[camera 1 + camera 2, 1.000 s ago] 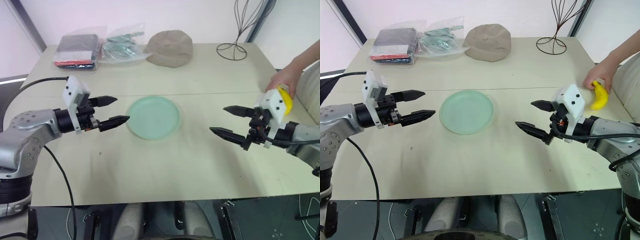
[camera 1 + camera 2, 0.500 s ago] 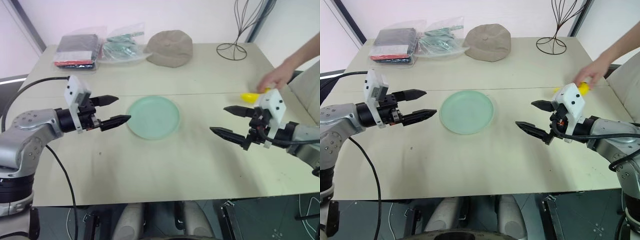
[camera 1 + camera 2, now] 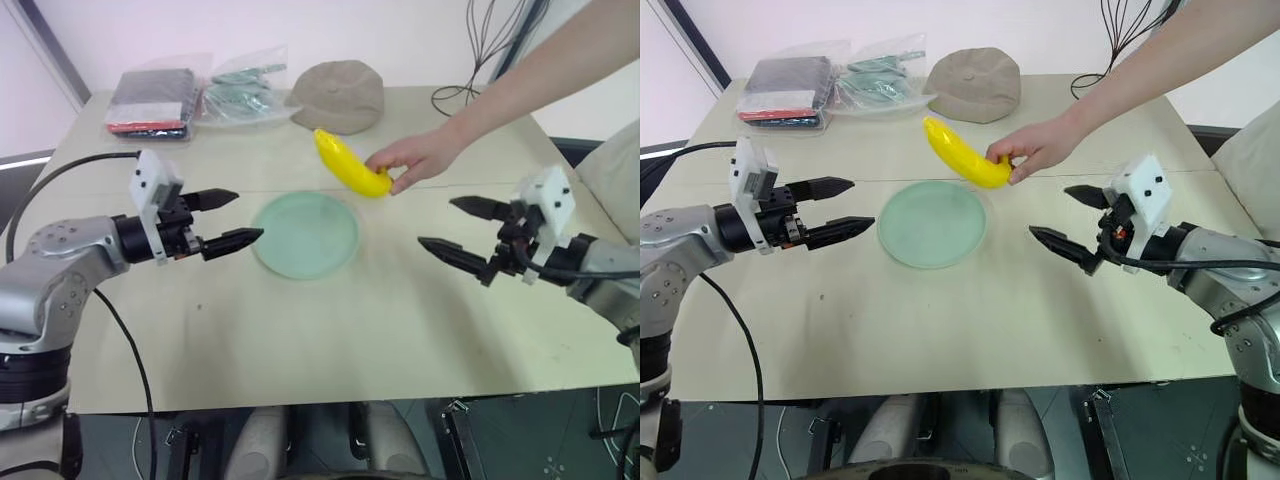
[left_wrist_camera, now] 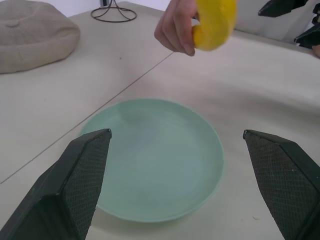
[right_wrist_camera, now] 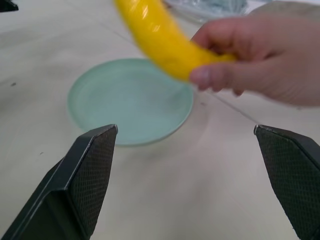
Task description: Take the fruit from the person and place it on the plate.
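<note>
A person's hand [image 3: 415, 158] reaches in from the right and holds the fruit, a yellow banana [image 3: 348, 165], in the air just beyond the far edge of the plate [image 3: 306, 234]. The mint-green plate lies mid-table with nothing on it. My left gripper [image 3: 232, 219] hovers open to the plate's left, its fingers pointing at it. My right gripper [image 3: 462, 228] hovers open to the plate's right, below the person's hand and apart from the banana. The banana [image 5: 160, 39] also shows in the right wrist view, above the plate [image 5: 131, 100].
A tan cap [image 3: 338, 94] sits at the back of the table. Bagged items [image 3: 197, 92] lie at the back left. A wire stand [image 3: 462, 95] is at the back right, behind the person's forearm.
The person's hand has carried the banana from the table's right edge leftward to just beyond the plate. My right gripper has risen slightly. My left gripper has stayed still.
</note>
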Available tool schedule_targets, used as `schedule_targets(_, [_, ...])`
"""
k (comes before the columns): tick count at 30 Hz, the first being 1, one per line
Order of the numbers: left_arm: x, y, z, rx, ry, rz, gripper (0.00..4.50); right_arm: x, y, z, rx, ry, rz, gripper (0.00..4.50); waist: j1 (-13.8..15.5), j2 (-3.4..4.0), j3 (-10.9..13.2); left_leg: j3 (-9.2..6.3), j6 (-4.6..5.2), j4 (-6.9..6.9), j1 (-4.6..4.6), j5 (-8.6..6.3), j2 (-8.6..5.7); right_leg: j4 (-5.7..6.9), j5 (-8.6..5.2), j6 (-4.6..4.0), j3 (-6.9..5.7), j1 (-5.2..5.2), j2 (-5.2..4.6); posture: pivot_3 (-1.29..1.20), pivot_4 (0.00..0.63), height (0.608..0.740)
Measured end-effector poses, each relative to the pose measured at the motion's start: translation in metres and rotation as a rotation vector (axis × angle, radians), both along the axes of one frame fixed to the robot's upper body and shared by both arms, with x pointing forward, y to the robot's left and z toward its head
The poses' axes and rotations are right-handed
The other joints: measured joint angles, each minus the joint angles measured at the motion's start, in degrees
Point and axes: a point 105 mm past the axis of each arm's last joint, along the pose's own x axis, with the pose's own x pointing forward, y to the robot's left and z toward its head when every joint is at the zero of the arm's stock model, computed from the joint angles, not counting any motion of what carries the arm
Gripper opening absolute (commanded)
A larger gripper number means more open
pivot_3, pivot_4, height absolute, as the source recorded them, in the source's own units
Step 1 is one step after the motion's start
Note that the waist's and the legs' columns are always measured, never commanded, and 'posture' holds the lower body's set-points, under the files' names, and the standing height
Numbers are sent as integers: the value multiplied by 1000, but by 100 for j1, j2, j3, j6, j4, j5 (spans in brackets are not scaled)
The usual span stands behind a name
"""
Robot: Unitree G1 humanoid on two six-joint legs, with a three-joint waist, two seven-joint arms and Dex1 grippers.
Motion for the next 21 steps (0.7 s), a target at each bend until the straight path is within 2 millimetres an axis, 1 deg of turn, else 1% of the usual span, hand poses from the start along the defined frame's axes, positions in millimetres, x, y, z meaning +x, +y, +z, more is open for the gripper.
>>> schedule_targets(4, [4,0,0,-23,-13,17,4419,3,13,6,-22,-73,-10,4500,2,0,0,0,0,0,-1,0,0,0,0,0,0,0,-1,0,150,740])
schedule_targets(14, [12,6,-5,-41,-14,61,4419,-2,41,14,-245,-328,18,4500,3,0,0,0,0,0,-1,0,-1,0,0,0,-1,-1,-1,0,150,740])
schedule_targets(17, [14,6,-5,-40,-18,62,4419,-3,45,16,-265,-364,27,4500,7,0,0,0,-1,0,-1,0,-2,0,0,0,-1,0,-1,0,150,740])
schedule_targets(21, [16,4,-6,-34,-14,58,4419,-4,55,10,-266,-371,57,4500,0,0,0,0,-1,0,0,0,-2,0,0,0,-1,-1,-1,0,150,740])
